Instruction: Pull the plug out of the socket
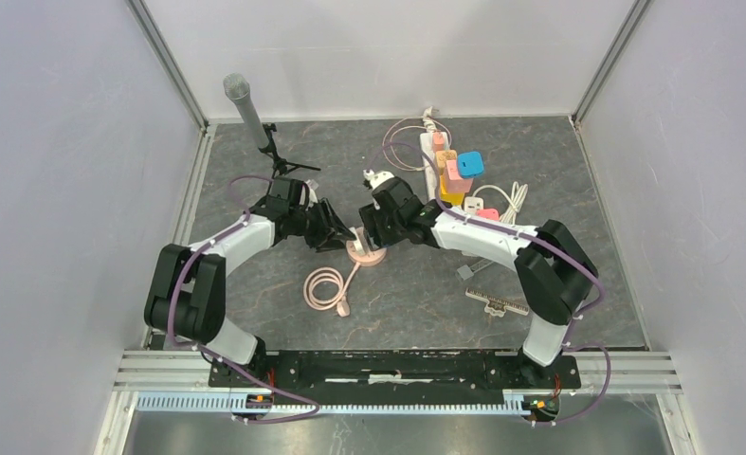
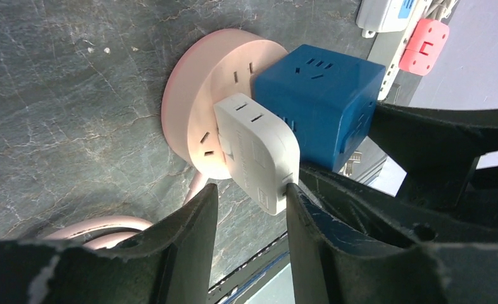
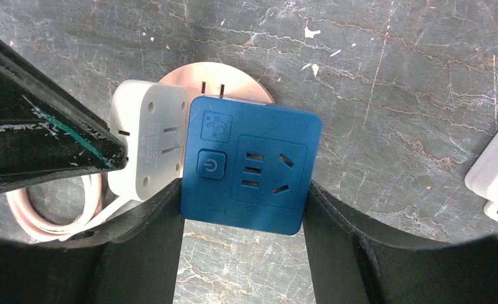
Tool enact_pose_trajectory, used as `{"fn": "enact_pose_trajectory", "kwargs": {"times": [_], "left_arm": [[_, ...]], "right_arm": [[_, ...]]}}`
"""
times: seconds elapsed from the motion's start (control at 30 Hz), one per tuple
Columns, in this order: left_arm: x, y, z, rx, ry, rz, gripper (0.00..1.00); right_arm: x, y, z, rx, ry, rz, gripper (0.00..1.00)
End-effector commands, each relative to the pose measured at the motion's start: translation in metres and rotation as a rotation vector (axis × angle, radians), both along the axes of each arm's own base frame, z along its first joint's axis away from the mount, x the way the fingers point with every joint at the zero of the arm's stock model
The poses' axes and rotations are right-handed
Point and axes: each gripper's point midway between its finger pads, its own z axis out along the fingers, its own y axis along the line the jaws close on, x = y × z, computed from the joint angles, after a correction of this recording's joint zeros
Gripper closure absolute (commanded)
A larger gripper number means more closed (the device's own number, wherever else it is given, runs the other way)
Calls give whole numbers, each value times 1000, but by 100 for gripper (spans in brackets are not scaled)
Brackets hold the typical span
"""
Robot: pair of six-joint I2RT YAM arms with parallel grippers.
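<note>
Pink round socket (image 1: 366, 254) lies on the tabletop (image 1: 426, 284) at centre, face up, w/ its cable coil (image 1: 326, 286) at 7 o'clock. Two things sit in it: the blue plug cube (image 3: 249, 171) and, touching it at its 9 o'clock in the right wrist view, a white adapter (image 3: 148, 136). Right jaws straddle the cube from above, closed to its width, one finger on its 9 o'clock face, the other on its 3 o'clock face; contact looks firm both sides. Left jaws come in from 10 o'clock in the top view, parted w/ a clear gap, holding nothing; one fingertip touches the adapter's corner. Key relation: the cube's pins run perpendicular to the disc face, so the pull axis is prob. straight back along the right arm's (image 1: 482, 237) approach, away from the tabletop, no sideways lean. Right is on the plug; left is placed to brace the socket, but isn't on the disc itself.
</note>
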Motion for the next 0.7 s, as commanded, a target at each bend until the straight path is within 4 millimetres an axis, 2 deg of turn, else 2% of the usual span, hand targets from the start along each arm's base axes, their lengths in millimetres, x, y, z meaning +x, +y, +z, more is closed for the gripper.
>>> {"fn": "enact_pose_trajectory", "kwargs": {"times": [0.0,0.2,0.27,0.37,0.53,0.67], "left_arm": [[-48,51,-74,317,222,16,51],[-47,50,-76,318,229,18,52],[-46,52,-75,327,229,18,52],[-44,51,-75,328,223,18,52],[-37,44,-63,286,180,10,50],[-28,45,-45,290,121,26,50]], "right_arm": [[13,25,62,212,-91,39,100],[8,25,47,19,-136,56,100],[8,25,55,37,-139,47,100],[5,34,65,140,-105,76,100],[3,33,51,161,-52,65,100],[6,19,40,105,-60,9,100]]}}
